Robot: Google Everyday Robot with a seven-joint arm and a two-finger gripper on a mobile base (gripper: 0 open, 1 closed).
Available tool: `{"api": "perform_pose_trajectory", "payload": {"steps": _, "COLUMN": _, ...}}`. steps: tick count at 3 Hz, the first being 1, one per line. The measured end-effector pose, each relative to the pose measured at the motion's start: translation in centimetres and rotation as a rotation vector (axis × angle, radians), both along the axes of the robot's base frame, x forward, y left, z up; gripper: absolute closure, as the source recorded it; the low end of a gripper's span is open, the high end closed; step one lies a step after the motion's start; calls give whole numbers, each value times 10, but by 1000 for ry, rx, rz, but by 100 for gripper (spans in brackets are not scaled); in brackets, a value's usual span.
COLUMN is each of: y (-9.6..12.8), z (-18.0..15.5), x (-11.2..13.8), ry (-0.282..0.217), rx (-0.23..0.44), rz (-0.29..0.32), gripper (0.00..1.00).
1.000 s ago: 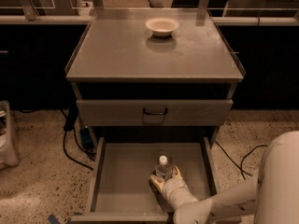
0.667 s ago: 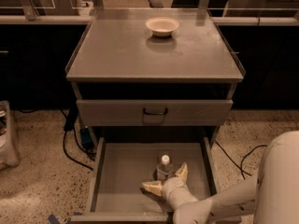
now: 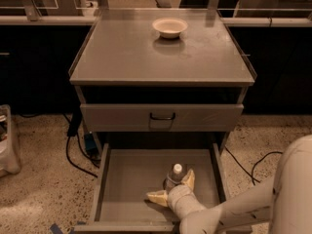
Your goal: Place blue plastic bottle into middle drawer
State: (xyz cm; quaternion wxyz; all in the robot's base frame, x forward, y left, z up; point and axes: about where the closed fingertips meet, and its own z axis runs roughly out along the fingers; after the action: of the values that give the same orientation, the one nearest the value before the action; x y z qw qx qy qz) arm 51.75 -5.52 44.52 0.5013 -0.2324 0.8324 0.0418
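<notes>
Camera view: tool (image 3: 171,186) in middle drawer (image 3: 130,179) masks bottle (image 3: 175,174) base.

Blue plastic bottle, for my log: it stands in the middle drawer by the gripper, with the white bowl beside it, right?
No: camera view shows the white bowl on the cabinet top. The blue plastic bottle does stand in the middle drawer by the open gripper.

The blue plastic bottle (image 3: 173,177) stands tilted to the right on the floor of the middle drawer (image 3: 130,178), right of centre and towards the front, its white cap on top and its clear body slim. The drawer is pulled fully out, grey and shallow with low side walls. The gripper (image 3: 171,186) sits low inside it, its pale fingers (image 3: 157,197) spread wide either side of the bottle.
</notes>
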Motion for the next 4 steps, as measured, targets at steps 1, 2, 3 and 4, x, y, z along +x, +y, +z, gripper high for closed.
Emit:
{"api": "perform_pose_trajectory", "payload": {"steps": 1, "y": 1, "z": 48, "x": -9, "ry": -15, "rx": -101, "rz": 22, "gripper": 0}}
{"api": "perform_pose_trajectory", "payload": {"steps": 2, "y": 1, "z": 112, "x": -7, "ry": -46, "rx": -227, "rz": 27, "gripper": 0}}
{"api": "perform_pose_trajectory", "payload": {"steps": 3, "y": -9, "z": 161, "x": -6, "ry": -64, "rx": -345, "rz": -7, "gripper": 0}}
{"api": "perform_pose_trajectory", "payload": {"steps": 4, "y": -53, "z": 234, "x": -16, "ry": -163, "rx": -506, "rz": -107, "gripper": 0}}
